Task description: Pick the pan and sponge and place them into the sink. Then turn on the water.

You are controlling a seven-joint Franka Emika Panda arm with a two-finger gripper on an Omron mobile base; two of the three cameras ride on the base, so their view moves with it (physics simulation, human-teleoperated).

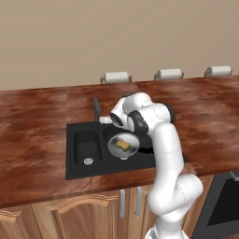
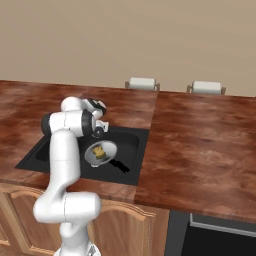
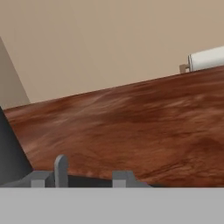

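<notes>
Round silver-grey metal pan (image 1: 124, 145) with black handle: lies in larger basin of black double-basin sink (image 1: 74, 172) | small yellow block sponge (image 2: 99, 152): rests inside pan | jaws (image 3: 81, 175): parted, gripping nothing, near dark grey faucet (image 1: 96, 109) | brown wooden bench (image 2: 200, 145) surrounds sink

- sink (image 1: 74, 161): right part of larger basin hidden behind the white arm in left base view; left basin mostly hidden by arm in right base view
- pan (image 1: 122, 144) handle: mostly behind the arm in left base view
- faucet (image 1: 97, 109): spout end covered by the arm's wrist; in hand view cut off by the left edge
- gripper (image 3: 83, 177): only the finger tips poke up in hand view; jaw spacing unclear, hidden behind wrist in base views
- oven (image 1: 224, 205): cut off at right edge
- sponge (image 1: 123, 144): small, shape blurry
</notes>
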